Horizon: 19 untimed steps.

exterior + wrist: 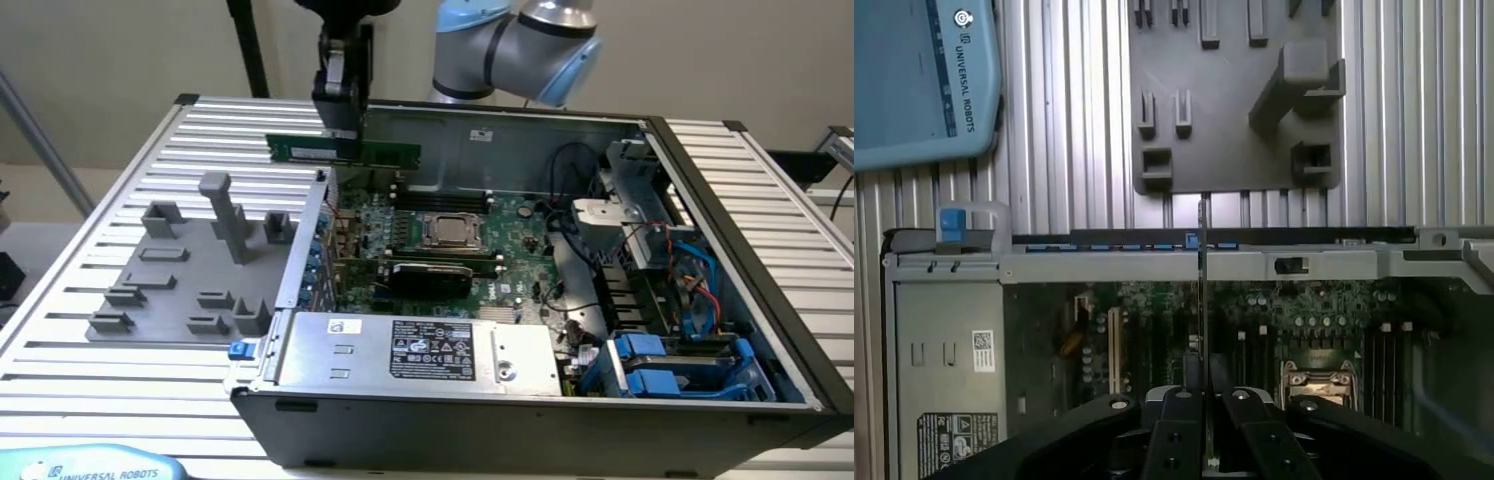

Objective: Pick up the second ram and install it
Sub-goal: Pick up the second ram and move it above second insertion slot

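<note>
The gripper has its fingers drawn close together, pinching the second ram by its upper edge. The stick hangs level in the air above the motherboard of the open computer case. One end reaches over the case wall nearest the grey fixture block.
</note>
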{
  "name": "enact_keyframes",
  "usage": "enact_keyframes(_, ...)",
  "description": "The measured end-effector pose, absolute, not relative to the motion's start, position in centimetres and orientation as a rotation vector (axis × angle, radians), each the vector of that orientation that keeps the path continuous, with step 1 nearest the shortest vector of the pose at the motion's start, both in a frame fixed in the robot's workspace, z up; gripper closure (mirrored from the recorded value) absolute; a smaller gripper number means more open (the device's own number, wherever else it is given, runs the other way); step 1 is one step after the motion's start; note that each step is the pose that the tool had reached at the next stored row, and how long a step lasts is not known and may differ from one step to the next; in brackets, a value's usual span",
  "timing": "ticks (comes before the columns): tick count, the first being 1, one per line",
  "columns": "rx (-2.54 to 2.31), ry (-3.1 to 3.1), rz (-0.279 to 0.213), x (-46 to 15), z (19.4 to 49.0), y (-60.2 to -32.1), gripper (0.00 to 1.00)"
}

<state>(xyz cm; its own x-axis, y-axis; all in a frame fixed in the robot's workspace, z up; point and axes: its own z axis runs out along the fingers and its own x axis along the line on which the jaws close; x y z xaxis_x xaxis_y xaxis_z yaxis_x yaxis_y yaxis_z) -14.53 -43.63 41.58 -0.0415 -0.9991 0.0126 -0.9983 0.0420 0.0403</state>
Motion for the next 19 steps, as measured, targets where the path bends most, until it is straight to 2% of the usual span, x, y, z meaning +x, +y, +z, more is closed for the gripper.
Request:
enact_keyframes(9, 2.149, -2.241, -0.032, -10.4, 40.5, -42.7, 0.86)
enact_keyframes(19, 2.149, -2.241, -0.032, -7.9, 38.8, -40.1, 0.86)
